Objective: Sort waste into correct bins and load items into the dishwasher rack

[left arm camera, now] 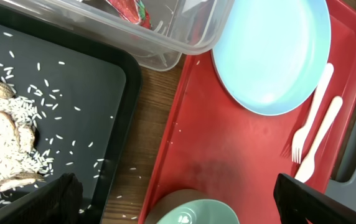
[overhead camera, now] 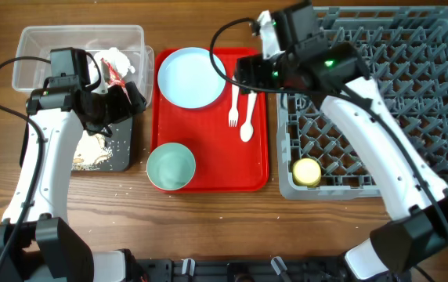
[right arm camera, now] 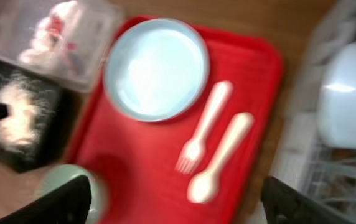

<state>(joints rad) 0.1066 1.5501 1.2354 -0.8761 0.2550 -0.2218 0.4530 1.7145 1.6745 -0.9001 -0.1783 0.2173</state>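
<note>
On the red tray lie a pale blue plate point(overhead camera: 191, 76), a mint green bowl point(overhead camera: 171, 166), a white fork point(overhead camera: 233, 106) and a spoon point(overhead camera: 247, 121). The clear tub point(overhead camera: 52, 43) holds the red-and-white wrapper with tissue point(overhead camera: 113, 66). Rice and brown scraps point(left arm camera: 4, 137) cover the black tray point(overhead camera: 118, 149). My left gripper point(overhead camera: 130, 95) hangs open and empty over the black tray's right edge. Open too, my right gripper point(overhead camera: 249, 77) hovers above the fork and spoon; its view is blurred. A yellow cup point(overhead camera: 306, 172) and a pale bowl point(right arm camera: 352, 93) sit in the grey rack point(overhead camera: 396, 102).
The red tray point(overhead camera: 208, 141) lies between the black tray and the rack. A strip of bare wood point(left arm camera: 147, 143) with stray rice grains separates the black tray from it. The rack's pegs stand upright across its floor.
</note>
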